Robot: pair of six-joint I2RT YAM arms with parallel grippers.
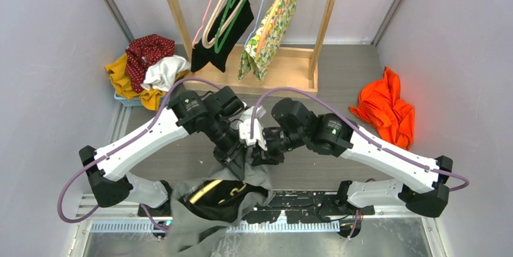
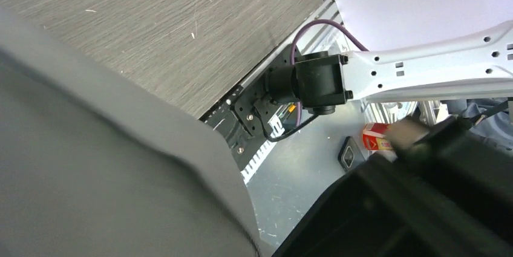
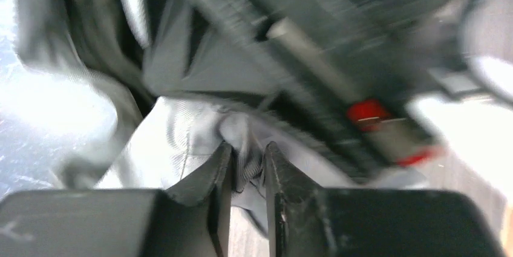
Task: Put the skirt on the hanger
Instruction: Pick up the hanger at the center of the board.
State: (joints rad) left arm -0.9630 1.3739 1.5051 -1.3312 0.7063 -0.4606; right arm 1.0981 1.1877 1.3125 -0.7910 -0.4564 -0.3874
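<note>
The grey fabric skirt (image 1: 187, 227) hung in the lower centre of the top view, gathered up to a peak where the two arms met and draping down over the near edge of the grey wood-grain table (image 1: 339, 81). Its dark inside lay open, with a gold-coloured curved piece (image 1: 205, 190) showing in it; whether that was a hanger could not be told.

The left gripper (image 1: 233, 154) was buried in the cloth at the peak, and the skirt hung from it, so it was clenched on the skirt's upper edge. In its own wrist view the fingers were hidden and grey cloth filled the lower left of the frame.

The right gripper (image 3: 247, 169) sat just beside the left one. Its two dark fingers (image 3: 212, 196) stood close together in the lower centre of its wrist view, pinching a fold of the skirt between them.

At the top centre of the top view stood a light wooden clothes rack (image 1: 284, 69) carrying a black garment on green and beige hangers (image 1: 221, 39) and a yellow-green floral garment (image 1: 272, 27). A pile of red, white and mustard clothes (image 1: 145, 63) lay at the upper left, and a crumpled orange cloth (image 1: 387, 112) at the right.
</note>
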